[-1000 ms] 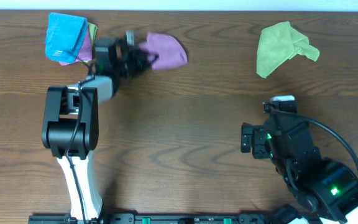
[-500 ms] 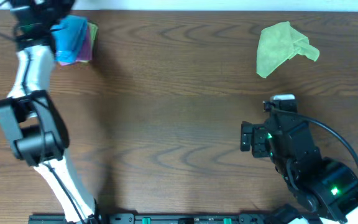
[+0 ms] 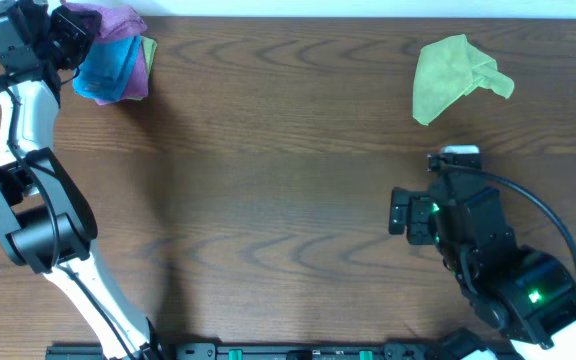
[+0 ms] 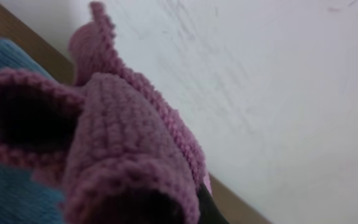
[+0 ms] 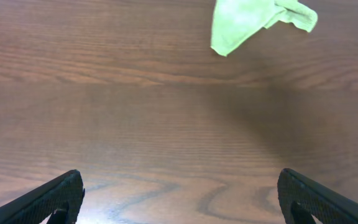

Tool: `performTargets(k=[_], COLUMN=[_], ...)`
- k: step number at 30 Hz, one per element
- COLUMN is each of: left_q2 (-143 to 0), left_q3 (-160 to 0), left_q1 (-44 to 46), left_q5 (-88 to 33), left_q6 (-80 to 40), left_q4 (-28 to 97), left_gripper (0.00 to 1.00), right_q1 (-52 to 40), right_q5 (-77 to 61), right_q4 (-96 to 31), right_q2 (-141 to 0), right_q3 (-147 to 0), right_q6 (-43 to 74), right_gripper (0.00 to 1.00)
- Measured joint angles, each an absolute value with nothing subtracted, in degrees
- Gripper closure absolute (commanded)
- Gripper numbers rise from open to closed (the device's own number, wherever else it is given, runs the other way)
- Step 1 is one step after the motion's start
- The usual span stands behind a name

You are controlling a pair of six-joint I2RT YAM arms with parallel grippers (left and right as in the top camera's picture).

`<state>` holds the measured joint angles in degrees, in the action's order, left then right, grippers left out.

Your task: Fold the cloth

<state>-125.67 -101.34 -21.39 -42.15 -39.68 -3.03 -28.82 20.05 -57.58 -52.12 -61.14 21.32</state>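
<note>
— Where's the lilac microfibre cloth (image 3: 108, 20)?

— Up at eleven o'clock, in the far corner of the dark wood-grain counter (image 3: 288, 180). It's held up in a lump above the bright blue folded cloth (image 3: 113, 68), close to the white wall (image 4: 278, 74).

— Has the left gripper (image 3: 66, 25) got hold of it?

— I'd say so. The wad crowds right up to the wrist camera and hides the jaws, but it's pinched and standing up, so I read them as clenched on it.

— And the other arm?

— The right gripper (image 5: 179, 180) sits near five o'clock, jaws spread wide with only bare counter between them. The lime-green crumpled cloth (image 3: 456, 72) lies at one o'clock, well apart from it.

— So how far along is the folding?

— Not begun, by my reckoning. There's no flat layer and no crease, only a crumpled wad in the air. It needs letting go onto the pile of cloths.
</note>
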Motion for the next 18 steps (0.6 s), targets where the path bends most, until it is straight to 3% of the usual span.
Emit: performTargets(k=[18], left_q2=[-125.7], left_q3=[-101.3], left_q1=[-24.3], left_q5=[-38.8], left_q6=[-31.2], left_q4=[-4.1], left_gripper=[0.94], right_q1=[-21.2], right_q5=[12.9], right_q4=[-57.5], right_q2=[-52.8], right_q3=[-61.1], right_q6=[22.5], right_gripper=[0.01])
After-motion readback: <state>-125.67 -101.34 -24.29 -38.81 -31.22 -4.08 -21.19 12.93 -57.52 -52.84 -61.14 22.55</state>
